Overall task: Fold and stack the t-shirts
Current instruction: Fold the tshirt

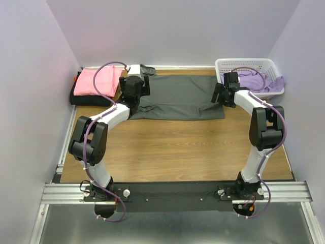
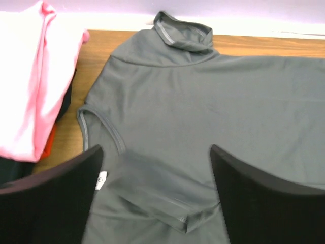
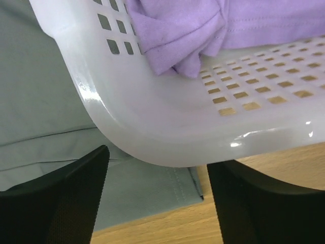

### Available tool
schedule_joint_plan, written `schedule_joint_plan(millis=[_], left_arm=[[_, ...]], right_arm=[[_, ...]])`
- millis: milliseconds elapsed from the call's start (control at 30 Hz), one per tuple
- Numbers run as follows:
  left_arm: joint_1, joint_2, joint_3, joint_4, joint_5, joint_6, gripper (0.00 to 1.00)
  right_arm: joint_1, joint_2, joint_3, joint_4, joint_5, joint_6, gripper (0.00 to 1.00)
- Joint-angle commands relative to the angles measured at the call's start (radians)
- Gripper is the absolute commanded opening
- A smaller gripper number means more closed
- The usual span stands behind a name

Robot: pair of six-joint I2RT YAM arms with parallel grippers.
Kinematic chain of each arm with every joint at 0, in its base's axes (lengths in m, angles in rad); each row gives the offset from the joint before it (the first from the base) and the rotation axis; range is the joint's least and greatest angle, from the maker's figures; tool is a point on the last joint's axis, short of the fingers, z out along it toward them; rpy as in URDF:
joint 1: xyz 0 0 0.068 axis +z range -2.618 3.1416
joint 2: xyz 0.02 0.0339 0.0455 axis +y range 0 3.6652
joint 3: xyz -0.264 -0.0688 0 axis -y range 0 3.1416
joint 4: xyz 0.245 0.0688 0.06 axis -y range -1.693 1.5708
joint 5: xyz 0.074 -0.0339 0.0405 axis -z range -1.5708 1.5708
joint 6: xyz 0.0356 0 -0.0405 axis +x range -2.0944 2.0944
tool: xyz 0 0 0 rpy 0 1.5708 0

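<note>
Nothing legible: the small white tag (image 2: pixel 102 179) on the charcoal grey cloth t-shirt (image 2: pixel 203 112), just beside the left claw (image 2: pixel 156 155), bears an unreadable mark.

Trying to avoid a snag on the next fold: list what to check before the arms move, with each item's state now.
1. Left gripper open, holding nothing: ok.
2. Right gripper open, no cloth in it: ok.
3. Grey t-shirt lying flat on the table, sleeve folded in: ok.
4. Its other sleeve flat: not ok, it curls up at the far edge.
5. Right gripper clear of the white basket: not ok, its wall sits close ahead of it.
6. Pink t-shirt folded, lying on the black t-shirt: ok.
</note>
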State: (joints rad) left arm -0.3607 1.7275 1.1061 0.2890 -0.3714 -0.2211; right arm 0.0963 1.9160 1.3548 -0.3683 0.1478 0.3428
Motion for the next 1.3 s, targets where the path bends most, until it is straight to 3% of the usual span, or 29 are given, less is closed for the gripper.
schedule_joint_plan(millis=[0, 133, 400, 700, 1000, 1133, 1267], left_arm=[[0.006, 0.018, 0.058, -0.025, -0.024, 0.009, 0.98], [0.006, -0.034, 0.031, -0.021, -0.012, -0.004, 0.98], [0.028, -0.140, -0.201, 0.030, 0.043, -0.050, 0.98], [0.097, -0.262, -0.334, 0.026, 0.086, -0.112, 0.98], [0.135, -0.325, -0.402, 0.006, 0.097, -0.130, 0.98], [0.154, -0.344, -0.410, -0.031, 0.092, -0.152, 0.98], [0.158, -0.355, -0.419, -0.060, 0.100, -0.162, 0.98]], right_arm=[[-0.006, -0.047, 0.007, -0.008, -0.023, -0.007, 0.87], [-0.004, -0.113, -0.042, 0.011, -0.071, -0.025, 0.90], [-0.004, -0.210, -0.209, 0.057, -0.068, -0.005, 0.91], [-0.006, -0.207, -0.302, 0.091, -0.056, 0.012, 0.90], [-0.023, -0.152, -0.287, 0.103, -0.039, 0.005, 0.90], [-0.036, -0.140, -0.290, 0.109, -0.053, 0.005, 0.86], [-0.041, -0.132, -0.301, 0.118, -0.063, 0.004, 0.76]])
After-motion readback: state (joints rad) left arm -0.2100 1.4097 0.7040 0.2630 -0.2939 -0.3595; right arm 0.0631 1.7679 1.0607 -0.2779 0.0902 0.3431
